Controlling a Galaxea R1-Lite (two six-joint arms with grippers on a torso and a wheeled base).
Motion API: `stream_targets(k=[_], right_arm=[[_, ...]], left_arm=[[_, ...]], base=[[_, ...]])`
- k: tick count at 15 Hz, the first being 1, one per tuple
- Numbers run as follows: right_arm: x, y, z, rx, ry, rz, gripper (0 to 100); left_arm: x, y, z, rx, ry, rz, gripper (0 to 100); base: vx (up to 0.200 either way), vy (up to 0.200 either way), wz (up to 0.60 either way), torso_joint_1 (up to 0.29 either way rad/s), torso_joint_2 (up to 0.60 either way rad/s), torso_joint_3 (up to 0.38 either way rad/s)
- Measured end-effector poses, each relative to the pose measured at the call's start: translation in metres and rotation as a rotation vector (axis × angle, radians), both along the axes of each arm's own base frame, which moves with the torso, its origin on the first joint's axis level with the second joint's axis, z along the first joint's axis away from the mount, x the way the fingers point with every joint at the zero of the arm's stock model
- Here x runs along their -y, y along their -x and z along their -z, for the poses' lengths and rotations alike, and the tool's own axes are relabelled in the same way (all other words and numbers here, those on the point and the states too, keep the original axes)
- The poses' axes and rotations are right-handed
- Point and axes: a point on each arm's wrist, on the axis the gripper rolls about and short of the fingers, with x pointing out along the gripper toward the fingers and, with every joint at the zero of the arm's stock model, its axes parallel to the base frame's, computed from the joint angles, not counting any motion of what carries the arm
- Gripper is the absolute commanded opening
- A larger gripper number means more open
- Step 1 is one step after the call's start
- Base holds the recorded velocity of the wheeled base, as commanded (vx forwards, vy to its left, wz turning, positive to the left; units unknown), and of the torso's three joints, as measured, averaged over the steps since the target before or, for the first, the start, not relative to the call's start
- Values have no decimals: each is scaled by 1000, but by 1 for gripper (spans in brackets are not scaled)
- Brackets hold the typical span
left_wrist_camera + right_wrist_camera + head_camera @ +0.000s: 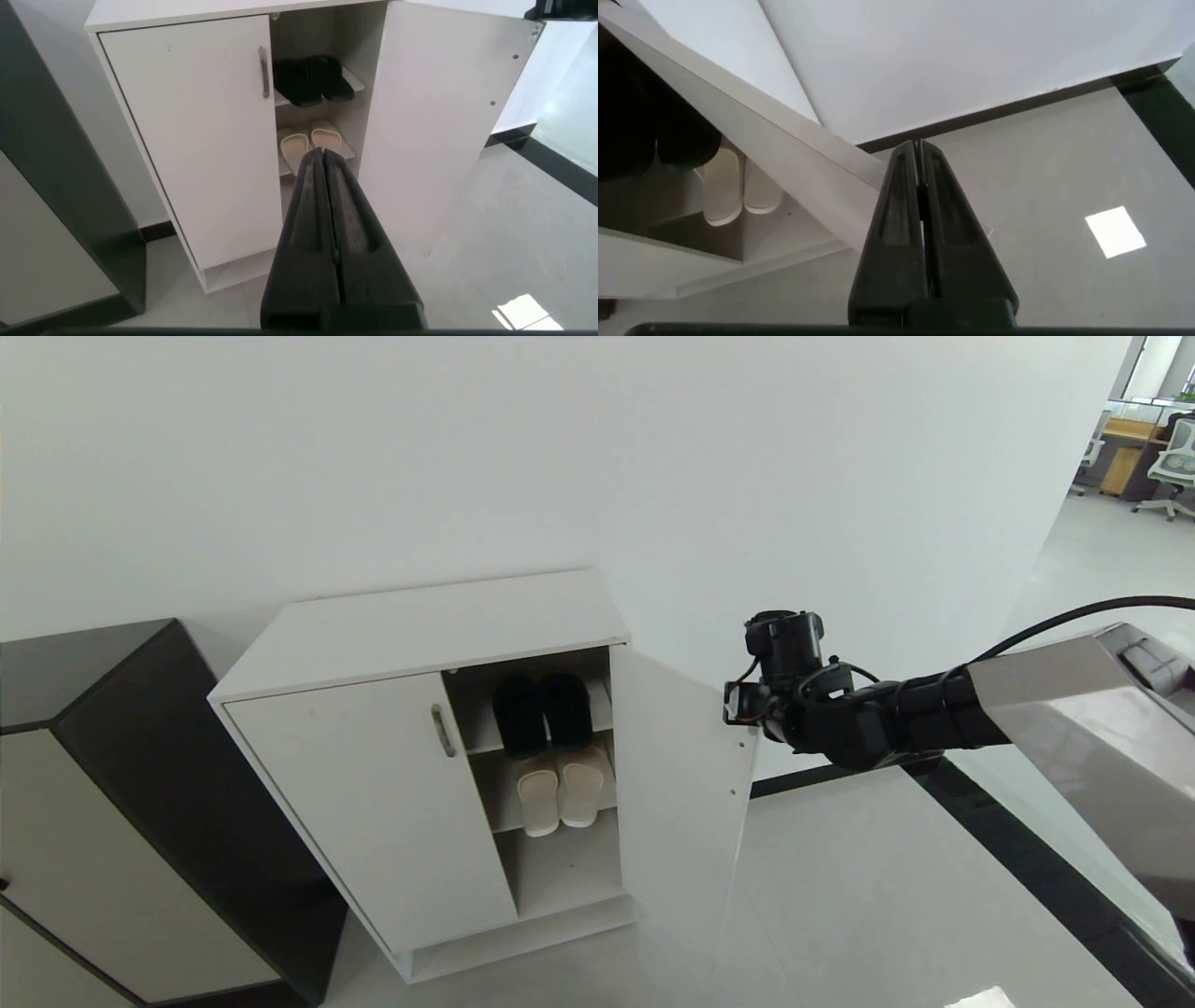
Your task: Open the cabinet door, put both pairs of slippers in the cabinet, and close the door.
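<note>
Cabinet (420, 616) stands against the wall (560, 448), its left door (373, 803) shut and its right door (681, 803) swung open. Black slippers (544, 714) sit on the upper shelf (478, 730), white slippers (558, 789) on the middle shelf (504, 810). Right hand (738, 703), fingers together, is at the right door's outer edge, perhaps touching it. Left hand (324, 177), fingers together, faces the opening.

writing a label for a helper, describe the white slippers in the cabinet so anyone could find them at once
Find the white cabinet against the wall, beside a dark cabinet, its right door swung open. In the open half, the white slippers sit on the middle shelf. They are the pale pair directly beneath the black slippers.
</note>
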Motion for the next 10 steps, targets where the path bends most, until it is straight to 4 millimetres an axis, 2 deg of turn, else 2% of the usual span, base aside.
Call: stream_targets(k=[6,10], right_arm=[[-34,70,-1,-66,20,-146,0],[-40,96,-10,-54,3,-223,0]], left_arm=[[0,0,0,0,0,0,0],[0,0,0,0,0,0,0]], base=[[0,0,0,0,0,0],[0,0,0,0,0,0]])
